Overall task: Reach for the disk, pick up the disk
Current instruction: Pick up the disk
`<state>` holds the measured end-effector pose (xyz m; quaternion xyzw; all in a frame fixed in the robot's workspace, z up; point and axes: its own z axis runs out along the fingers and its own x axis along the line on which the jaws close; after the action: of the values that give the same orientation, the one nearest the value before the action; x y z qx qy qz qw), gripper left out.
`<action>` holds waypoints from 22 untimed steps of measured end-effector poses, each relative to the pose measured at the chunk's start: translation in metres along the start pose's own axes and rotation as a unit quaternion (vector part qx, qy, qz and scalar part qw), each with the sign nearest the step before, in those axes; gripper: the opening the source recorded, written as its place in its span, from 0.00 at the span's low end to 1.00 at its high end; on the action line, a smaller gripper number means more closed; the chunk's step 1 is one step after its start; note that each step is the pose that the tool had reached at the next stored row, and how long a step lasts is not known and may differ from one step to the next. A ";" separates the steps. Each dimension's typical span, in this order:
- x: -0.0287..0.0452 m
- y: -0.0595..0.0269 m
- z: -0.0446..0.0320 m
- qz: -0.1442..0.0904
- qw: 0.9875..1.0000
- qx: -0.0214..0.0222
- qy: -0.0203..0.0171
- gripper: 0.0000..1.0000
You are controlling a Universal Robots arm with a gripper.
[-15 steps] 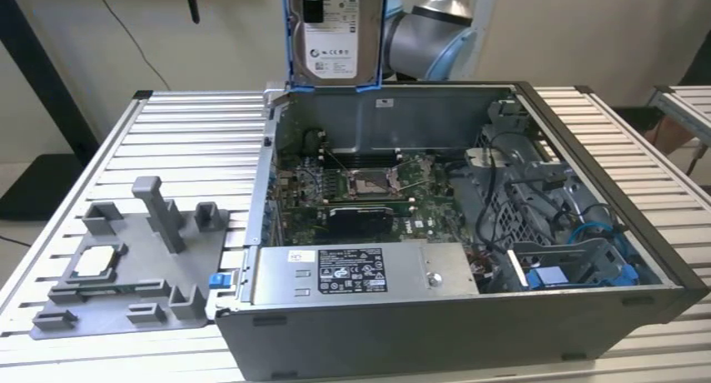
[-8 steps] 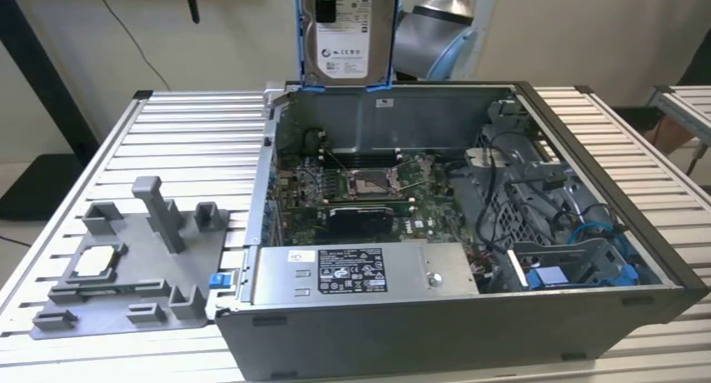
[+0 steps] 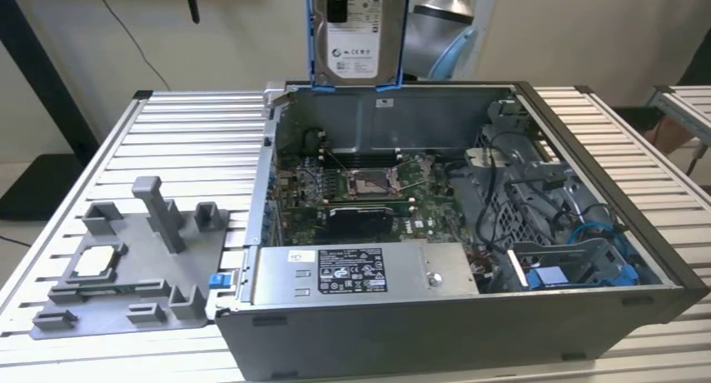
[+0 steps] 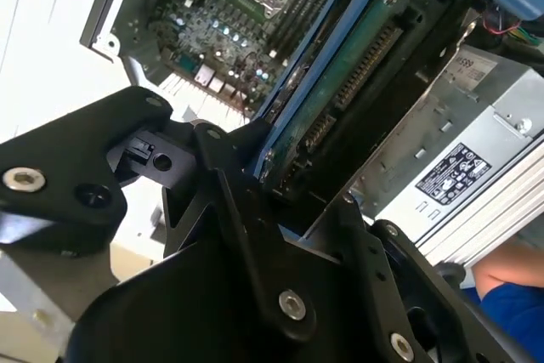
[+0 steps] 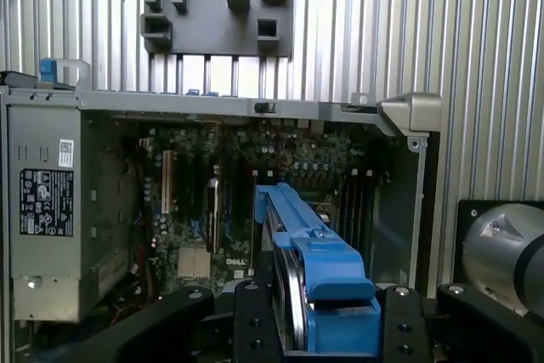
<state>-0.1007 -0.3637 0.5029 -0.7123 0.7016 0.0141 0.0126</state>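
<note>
the gripper (image 5: pixel 327 316) is clamped on the disk (image 3: pixel 353 42), which stands on edge between its black fingers (image 5: pixel 252 320), lifted above the rear wall of the open computer case (image 3: pixel 444 333). a sound lift probably requires even pressure on the blue bracket (image 5: pixel 336 269) and a vertical path clear of that wall.

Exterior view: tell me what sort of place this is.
Probably a robotics lab bench: an open computer case sits on a ribbed metal table, a grey parts tray lies beside it, and a robot arm holds the disk above the case.
</note>
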 end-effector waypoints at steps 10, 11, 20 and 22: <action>0.0002 -0.0166 0.0000 0.000 1.000 0.000 0.000 0.00; 0.0003 -0.0181 0.0000 0.000 1.000 0.000 0.000 0.00; 0.0005 -0.0332 -0.0001 0.000 1.000 0.000 0.000 0.00; 0.0006 -0.0367 -0.0001 0.000 1.000 0.000 0.000 0.00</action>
<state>-0.0640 -0.3637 0.5029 -0.7123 0.7016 0.0141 0.0126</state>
